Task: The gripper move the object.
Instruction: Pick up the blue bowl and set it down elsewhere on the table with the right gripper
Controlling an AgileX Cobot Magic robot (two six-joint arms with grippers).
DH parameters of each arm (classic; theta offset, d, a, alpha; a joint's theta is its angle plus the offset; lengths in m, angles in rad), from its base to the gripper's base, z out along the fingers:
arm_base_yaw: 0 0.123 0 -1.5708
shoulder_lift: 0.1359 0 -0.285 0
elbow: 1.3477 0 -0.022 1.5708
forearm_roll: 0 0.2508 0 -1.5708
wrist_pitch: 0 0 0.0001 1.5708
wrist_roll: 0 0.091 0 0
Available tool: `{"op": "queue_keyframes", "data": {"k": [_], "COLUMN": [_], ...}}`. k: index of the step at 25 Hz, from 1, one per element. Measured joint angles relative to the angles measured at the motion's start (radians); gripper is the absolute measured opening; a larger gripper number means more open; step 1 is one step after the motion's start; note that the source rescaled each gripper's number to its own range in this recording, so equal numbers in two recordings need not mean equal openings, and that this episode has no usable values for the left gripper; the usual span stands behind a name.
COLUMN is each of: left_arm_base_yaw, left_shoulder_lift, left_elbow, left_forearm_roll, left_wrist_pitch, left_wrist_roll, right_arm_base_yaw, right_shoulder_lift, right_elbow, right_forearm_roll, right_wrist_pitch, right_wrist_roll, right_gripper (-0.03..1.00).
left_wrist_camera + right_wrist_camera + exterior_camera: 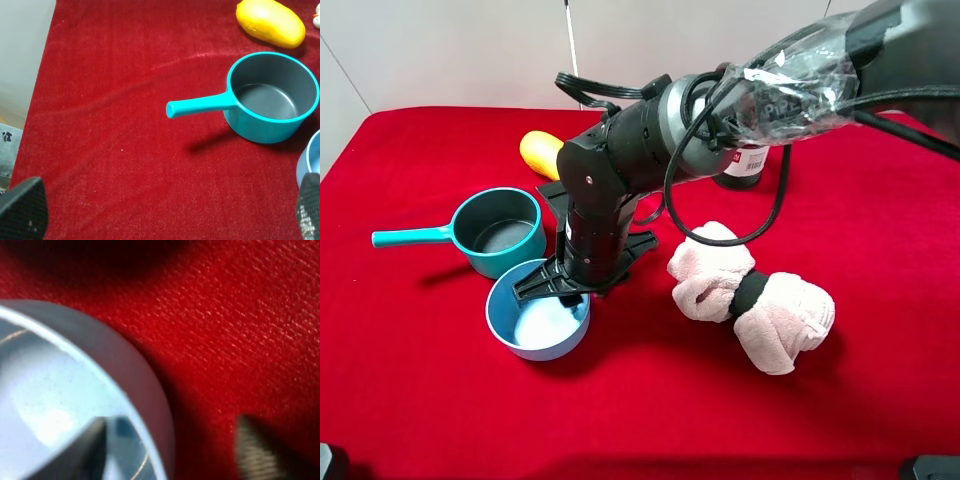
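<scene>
The light-blue bowl (pixel 535 325) sits on the red cloth just in front of the teal saucepan (pixel 500 232). My right gripper (pixel 560 285), a black claw on the dark arm reaching across from the right, points down over the bowl's back rim. In the right wrist view the bowl (pixel 60 390) fills one side. One finger (pixel 100 440) is inside it and the other finger (pixel 255 450) stands outside, clear of the wall, so the gripper (pixel 175 445) is open astride the rim. My left gripper (pixel 165 215) is open over bare cloth, with the bowl's edge (pixel 312 155) beside one fingertip.
The saucepan (pixel 272 97) points its long handle to the left. A yellow fruit-like object (pixel 542 152) lies behind it. A pink rolled cloth (pixel 750 295) with a black band lies to the right, and a dark bottle (pixel 745 165) stands behind the arm.
</scene>
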Motion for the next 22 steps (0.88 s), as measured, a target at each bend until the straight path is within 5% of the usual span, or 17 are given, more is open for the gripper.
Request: {"op": "queue_keyframes", "data": {"k": [2, 5, 22], "left_arm_base_yaw": [0.0, 0.0, 0.0], "left_shoulder_lift": [0.0, 0.0, 0.0], "left_elbow": [0.0, 0.0, 0.0], "left_forearm_roll": [0.0, 0.0, 0.0], "left_wrist_pitch": [0.0, 0.0, 0.0], "left_wrist_roll": [0.0, 0.0, 0.0], "right_arm_base_yaw": [0.0, 0.0, 0.0], "right_shoulder_lift": [0.0, -0.003, -0.252], "right_elbow": [0.0, 0.0, 0.0], "right_forearm_roll": [0.001, 0.001, 0.001], "right_wrist_pitch": [0.0, 0.005, 0.222], "right_wrist_roll": [0.001, 0.001, -0.023], "right_gripper": [0.79, 0.89, 0.98]}}
